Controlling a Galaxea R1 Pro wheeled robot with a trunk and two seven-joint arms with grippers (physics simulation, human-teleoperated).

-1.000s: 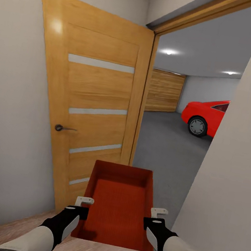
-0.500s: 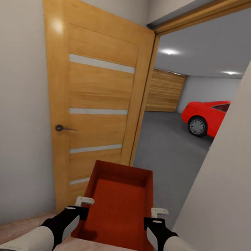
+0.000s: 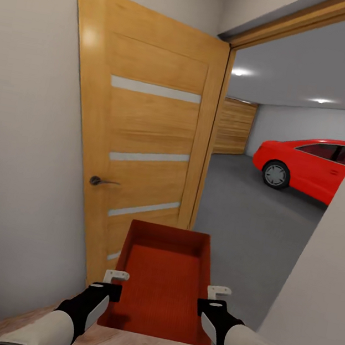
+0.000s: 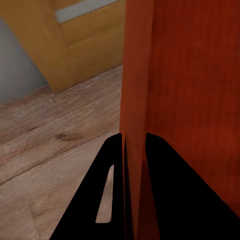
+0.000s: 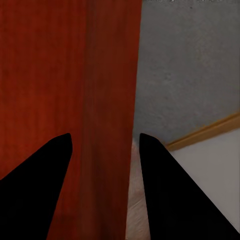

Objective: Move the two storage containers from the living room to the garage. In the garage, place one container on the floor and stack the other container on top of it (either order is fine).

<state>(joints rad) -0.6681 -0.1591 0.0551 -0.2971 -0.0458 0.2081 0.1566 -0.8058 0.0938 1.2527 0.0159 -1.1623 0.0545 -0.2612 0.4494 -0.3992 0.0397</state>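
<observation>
At the open wooden door (image 3: 142, 150) to the garage, both claws grip one orange-red bin (image 3: 163, 280) by its side walls: left claw (image 3: 114, 282), right claw (image 3: 212, 296). Beyond lie grey concrete floor (image 3: 249, 219) and a red car (image 3: 314, 165).

**Orange-red bin, honey door, red car**

The bin (image 3: 164, 275) is orange-red with fine ribbing. The door (image 3: 142, 150) is honey wood with pale grey stripes. Grey concrete floor (image 3: 253, 225), red car (image 3: 314, 165), light plank floor (image 4: 45, 145), off-white walls (image 3: 10, 168).
</observation>
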